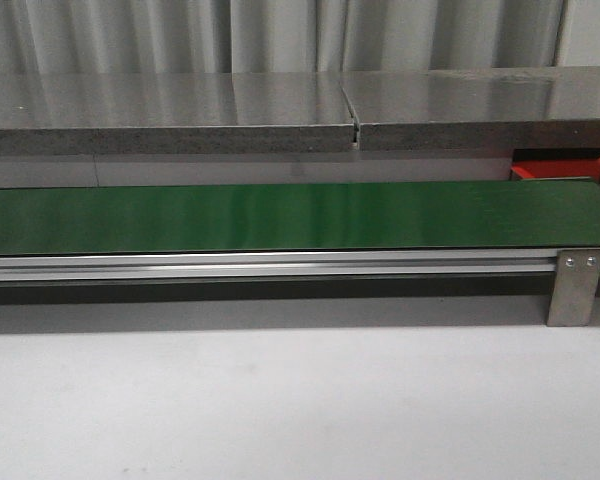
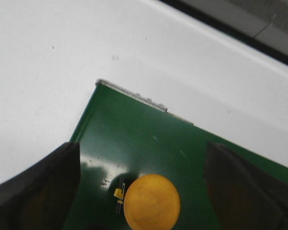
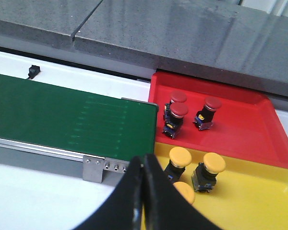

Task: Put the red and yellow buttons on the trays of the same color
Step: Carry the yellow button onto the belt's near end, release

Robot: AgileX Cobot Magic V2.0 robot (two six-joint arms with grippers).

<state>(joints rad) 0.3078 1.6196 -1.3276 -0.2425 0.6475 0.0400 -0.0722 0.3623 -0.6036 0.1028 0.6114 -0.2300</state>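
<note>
Left claw (image 2: 144, 191) fingers black, broad; right claw (image 3: 143, 201) black, tapered

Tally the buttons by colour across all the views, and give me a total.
Red buttons: 3, all on the red tray.
Yellow buttons: 4, with three on the yellow tray (one partly behind the right tool) and one on the green belt.
Total: 7 buttons.

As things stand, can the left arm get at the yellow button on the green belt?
Probably yes. The left gripper is open, the yellow button sits on the green belt between its fingers, and nothing blocks the way.
</note>
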